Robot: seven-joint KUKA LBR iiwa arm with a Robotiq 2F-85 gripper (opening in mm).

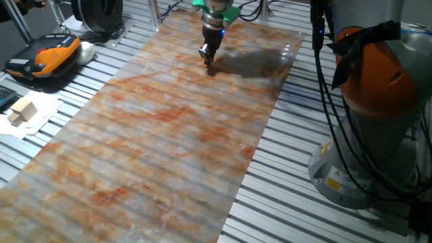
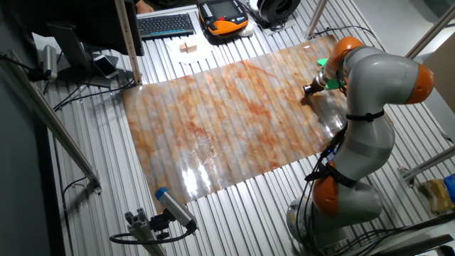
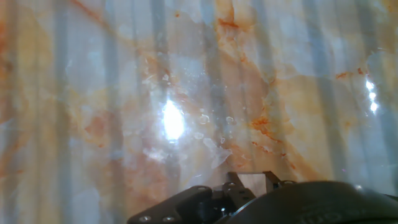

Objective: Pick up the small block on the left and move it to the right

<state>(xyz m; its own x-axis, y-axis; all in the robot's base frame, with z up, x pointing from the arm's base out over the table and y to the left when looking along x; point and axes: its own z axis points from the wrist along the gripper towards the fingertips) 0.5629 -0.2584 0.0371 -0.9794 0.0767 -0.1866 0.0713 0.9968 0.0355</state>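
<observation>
Item 1, marbled sheet (image 1: 169,135): glossy orange-grey mat with a rippled look, laid over the slatted metal bench (image 1: 317,216); taken here as the landmark.

Item 2, gripper (image 1: 208,62): black two-finger unit under a green collar, pointing straight down at the far end of the sheet, tips at or just above its surface. In the other fixed view the gripper (image 2: 311,90) sits near the sheet's edge by the arm. The fingers stand close together; they are not fully closed.

Item 3, small block (image 1: 210,67): a dark speck at the fingertips may be it, too small to confirm. In the hand view a pale square face (image 3: 252,182) shows between the black finger parts at the bottom edge; whether it is gripped or only lying on the sheet cannot be told.

Item 4, arm (image 2: 377,78): grey with orange joints, its base (image 1: 351,175) on the bench just off the sheet's long side.

Item 5, pale wooden blocks (image 1: 21,109): on white paper (image 1: 30,118), off the sheet's opposite side.

Item 6, orange-black handset (image 1: 47,55): beyond the paper, well apart from the sheet.

Item 7, keyboard (image 2: 165,25): beyond the sheet's far side.
</observation>
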